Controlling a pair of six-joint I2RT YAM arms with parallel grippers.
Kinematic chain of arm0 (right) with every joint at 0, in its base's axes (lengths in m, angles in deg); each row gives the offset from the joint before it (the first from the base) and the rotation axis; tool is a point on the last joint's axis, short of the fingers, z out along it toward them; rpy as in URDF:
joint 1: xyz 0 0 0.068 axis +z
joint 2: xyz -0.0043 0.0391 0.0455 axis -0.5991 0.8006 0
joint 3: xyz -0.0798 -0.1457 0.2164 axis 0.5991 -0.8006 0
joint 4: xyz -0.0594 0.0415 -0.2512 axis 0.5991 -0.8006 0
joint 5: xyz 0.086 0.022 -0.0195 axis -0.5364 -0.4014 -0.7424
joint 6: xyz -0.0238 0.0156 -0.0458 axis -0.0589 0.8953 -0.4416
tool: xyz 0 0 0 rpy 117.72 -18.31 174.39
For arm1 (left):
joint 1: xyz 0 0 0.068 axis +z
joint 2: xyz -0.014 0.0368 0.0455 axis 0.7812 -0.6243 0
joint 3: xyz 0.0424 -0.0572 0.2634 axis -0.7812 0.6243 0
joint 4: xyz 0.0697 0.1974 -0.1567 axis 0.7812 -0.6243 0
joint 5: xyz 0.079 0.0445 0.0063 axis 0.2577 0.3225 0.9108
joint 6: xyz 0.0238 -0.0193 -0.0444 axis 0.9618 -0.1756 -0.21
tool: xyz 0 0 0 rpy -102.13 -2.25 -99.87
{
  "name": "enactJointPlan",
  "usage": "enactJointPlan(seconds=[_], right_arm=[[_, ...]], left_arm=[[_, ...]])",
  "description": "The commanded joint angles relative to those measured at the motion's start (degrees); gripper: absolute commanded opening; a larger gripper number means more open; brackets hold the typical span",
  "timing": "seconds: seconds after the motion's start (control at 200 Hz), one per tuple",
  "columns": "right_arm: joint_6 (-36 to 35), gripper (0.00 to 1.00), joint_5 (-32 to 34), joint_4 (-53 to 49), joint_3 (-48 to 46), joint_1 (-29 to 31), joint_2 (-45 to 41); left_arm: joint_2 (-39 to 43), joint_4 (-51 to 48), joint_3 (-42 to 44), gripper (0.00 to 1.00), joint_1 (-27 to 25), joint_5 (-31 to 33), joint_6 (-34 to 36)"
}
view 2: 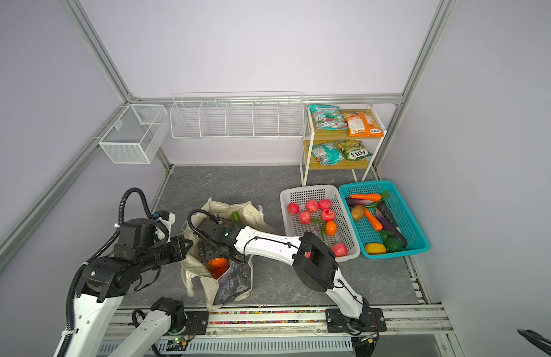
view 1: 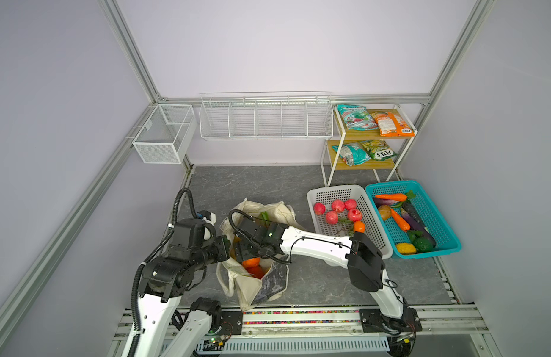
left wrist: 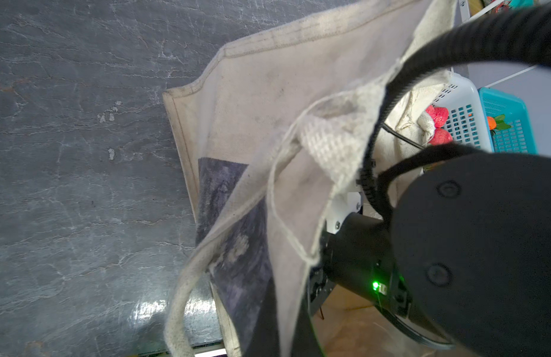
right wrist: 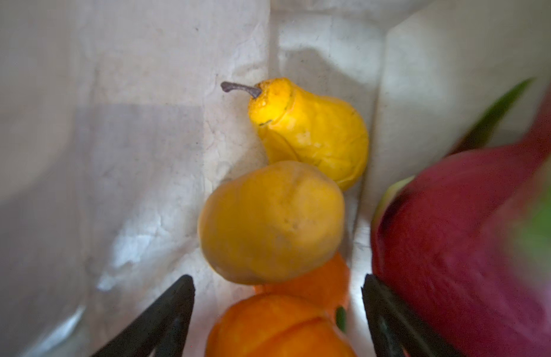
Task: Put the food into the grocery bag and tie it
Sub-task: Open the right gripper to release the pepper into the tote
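Cream canvas tote [view 1: 246,293], at 6 o'clock on the grey tabletop [view 1: 314,287], is found loaded: small yellow pear-like fruit [right wrist: 311,133], bumpy yellow-orange fruit [right wrist: 271,222], large orange [right wrist: 280,327] and pink dragon fruit [right wrist: 453,247] lie inside. Right gripper [right wrist: 277,279] is spread wide, empty, above them. Left gripper [view 1: 228,247] is judged clamped on the rim at 9 o'clock. Tying is judged outstanding. Whether the orange snack packet is inside cannot be established.

Right of frame in both top views: white perforated basket [view 1: 336,188] holding red fruits [view 1: 338,206] and a tangerine [view 1: 359,227], just beside a teal basket [view 1: 391,184] of carrots [view 1: 400,220] and eggplants [view 1: 417,222]. Upper right a two-tier wooden shelf [view 1: 363,136], upper middle a white wire rack [view 1: 265,123], upper left a mesh box [view 1: 163,136]. Grey marbled desk [view 1: 252,185] underneath.
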Motion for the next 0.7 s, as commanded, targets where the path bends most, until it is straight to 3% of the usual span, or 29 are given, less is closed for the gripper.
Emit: enactJointPlan(seconds=[0.0, 0.37, 0.49, 0.695], right_arm=[[-3.7, 0.88, 5.3, -3.8, 1.7, 0.0, -6.7], [-12.6, 0.88, 16.9, -8.8, 5.8, -0.2, -17.0], [-18.0, 0.88, 19.6, -6.4, 1.1, -0.5, -22.0], [-17.9, 0.88, 10.4, -2.7, -11.4, -6.6, -30.8]], left_arm=[[-0.1, -0.6, -0.5, 0.02, 0.3, 0.5, 0.2], [0.2, -1.0, -0.8, 0.02, 0.3, 0.7, 0.1], [0.0, -0.8, -0.7, 0.02, 0.3, 0.3, 0.1], [-0.5, -0.7, -1.0, 0.02, 0.4, 0.1, 0.3]])
